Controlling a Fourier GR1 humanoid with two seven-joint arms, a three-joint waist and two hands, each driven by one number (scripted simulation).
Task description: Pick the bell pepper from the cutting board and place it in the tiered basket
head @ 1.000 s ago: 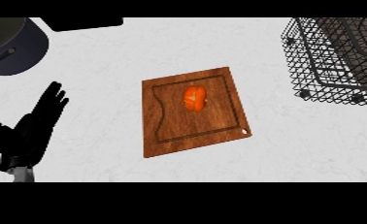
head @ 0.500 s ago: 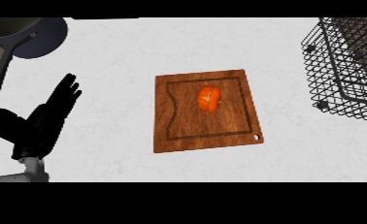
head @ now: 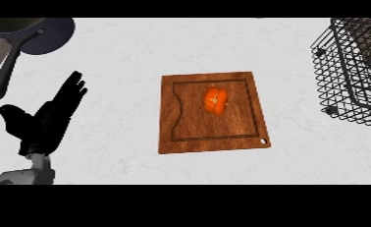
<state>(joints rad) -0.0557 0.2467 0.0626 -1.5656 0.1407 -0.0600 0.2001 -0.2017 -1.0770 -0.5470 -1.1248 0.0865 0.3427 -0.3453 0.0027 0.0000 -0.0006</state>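
At the far left, a dark pan (head: 45,34) sits at the upper corner of the white table (head: 123,54). Below it the left robot hand (head: 49,118) shows near the edge, fingers straight and spread upward, holding nothing. Toward the middle lies the wooden cutting board (head: 181,137), and the orange bell pepper (head: 216,100) rests on its upper centre, well apart from that hand. At the right edge stands the black wire tiered basket (head: 346,69).

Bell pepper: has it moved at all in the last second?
No. The bell pepper still lies near the middle of the cutting board, inside the board's groove, as before.
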